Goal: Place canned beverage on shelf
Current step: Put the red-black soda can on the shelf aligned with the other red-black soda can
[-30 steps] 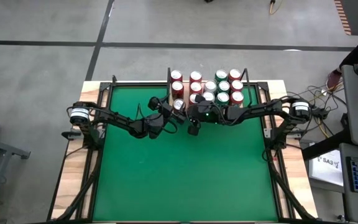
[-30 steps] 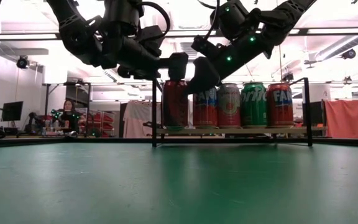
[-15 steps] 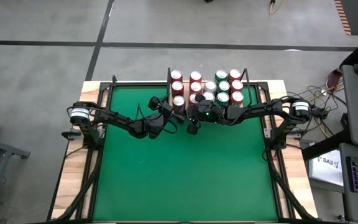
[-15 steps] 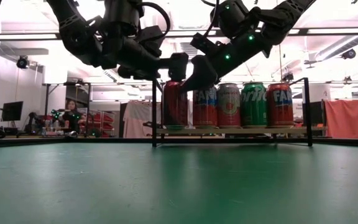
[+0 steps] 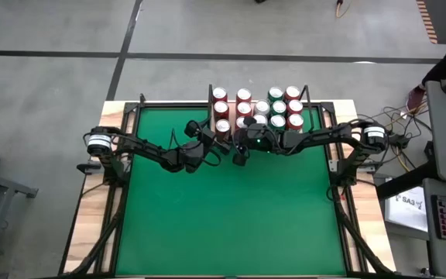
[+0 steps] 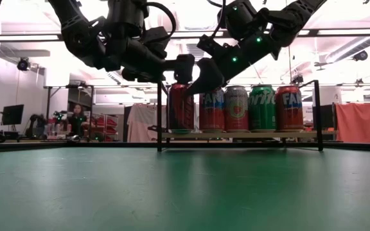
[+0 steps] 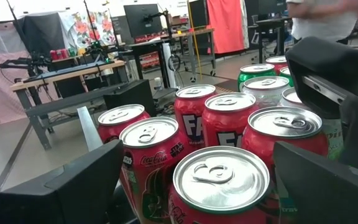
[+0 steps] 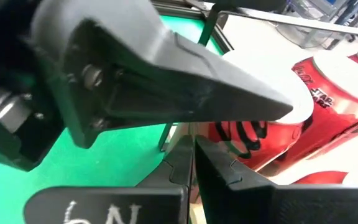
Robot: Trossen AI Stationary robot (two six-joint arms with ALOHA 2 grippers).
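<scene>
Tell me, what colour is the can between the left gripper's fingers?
Red, with a silver top. The left wrist view shows it best.

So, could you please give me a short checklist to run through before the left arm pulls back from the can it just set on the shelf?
1. Left claw open around the can: ok, its fingers stand clear on both sides of the red can.
2. Can upright on the shelf: ok, the low view shows it standing at the left end of the front row.
3. Can fully on the board, not over the edge: cannot tell.
4. Neighbouring cans undisturbed: ok, all stand upright in rows.
5. Right claw out of the retreat path: not ok, it is shut and hangs close beside the left claw at the same can.
</scene>
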